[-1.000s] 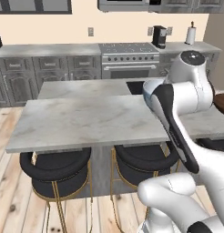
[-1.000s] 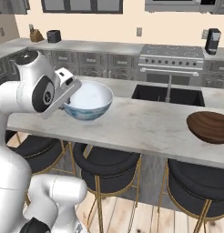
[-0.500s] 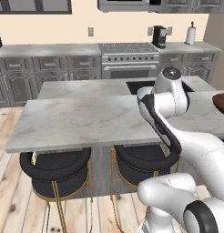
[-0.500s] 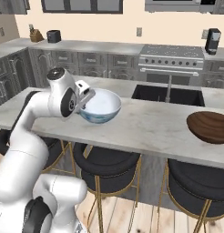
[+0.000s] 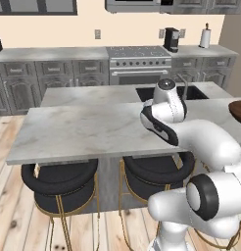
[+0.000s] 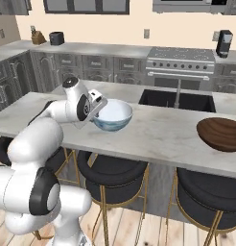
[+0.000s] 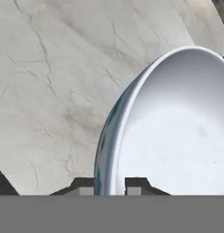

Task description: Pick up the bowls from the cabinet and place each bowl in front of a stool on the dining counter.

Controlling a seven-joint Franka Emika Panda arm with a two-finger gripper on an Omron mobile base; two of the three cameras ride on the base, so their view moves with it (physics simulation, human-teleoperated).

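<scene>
Left base view: the arm reaches forward over the dining counter (image 5: 83, 130), its wrist hiding whatever the hand carries. At the far right edge sits the dark brown wooden bowl (image 5: 238, 111) on the same top. Two stools (image 5: 60, 181) can be counted under the near edge here.

Right base view: the gripper (image 6: 97, 111) is nearly closed, pinching the near rim of the white bowl (image 6: 112, 116), which hangs to the right of the hand and tips slightly, low over the counter or just touching it; which, cannot be told. A stool stands below that spot. The wooden bowl (image 6: 220, 134) rests well apart to the right, above another stool. Count: two bowls, three stools.

Hand view: the two fingertips (image 7: 136, 185) straddle the white bowl's rim (image 7: 111, 150), one inside, one outside. The bowl stretches away from the hand toward the upper right, bare marble to its left
</scene>
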